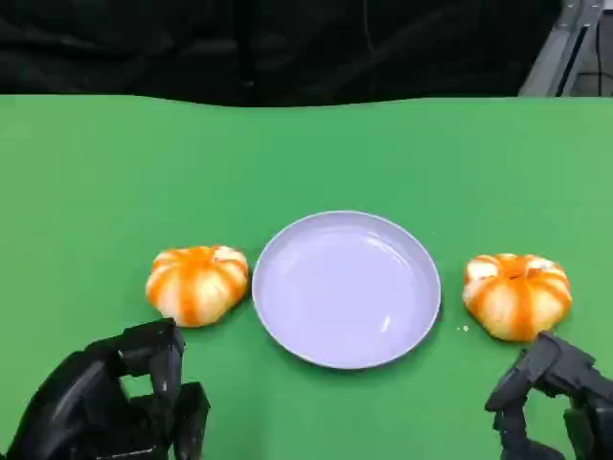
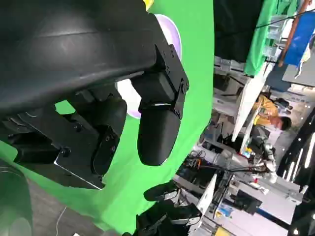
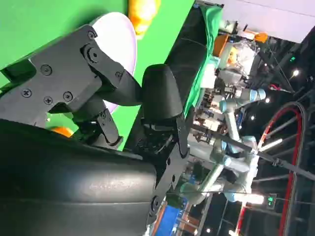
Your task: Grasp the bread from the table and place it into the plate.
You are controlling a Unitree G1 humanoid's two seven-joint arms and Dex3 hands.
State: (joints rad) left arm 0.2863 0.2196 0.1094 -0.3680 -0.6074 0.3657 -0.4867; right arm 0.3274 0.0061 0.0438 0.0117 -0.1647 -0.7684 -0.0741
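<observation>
A round lavender plate (image 1: 345, 287) lies bare in the middle of the green table. One orange-and-white striped bread (image 1: 196, 285) sits just left of it, and a second bread (image 1: 517, 295) sits to its right. My left hand (image 1: 115, 402) hovers near the table's front edge, just short of the left bread, holding nothing. My right hand (image 1: 556, 398) hangs below the right bread, also holding nothing, fingers apart. The right wrist view shows the plate (image 3: 120, 42), the far bread (image 3: 142, 14) beyond it, and a sliver of the near bread (image 3: 61, 131) behind the fingers. The left wrist view catches the plate's rim (image 2: 172, 34).
The green cloth (image 1: 96, 172) stretches wide behind the plate up to a dark backdrop. Beyond the table, the wrist views show lab benches, other robot arms (image 3: 231, 123) and a person in yellow (image 2: 268, 113).
</observation>
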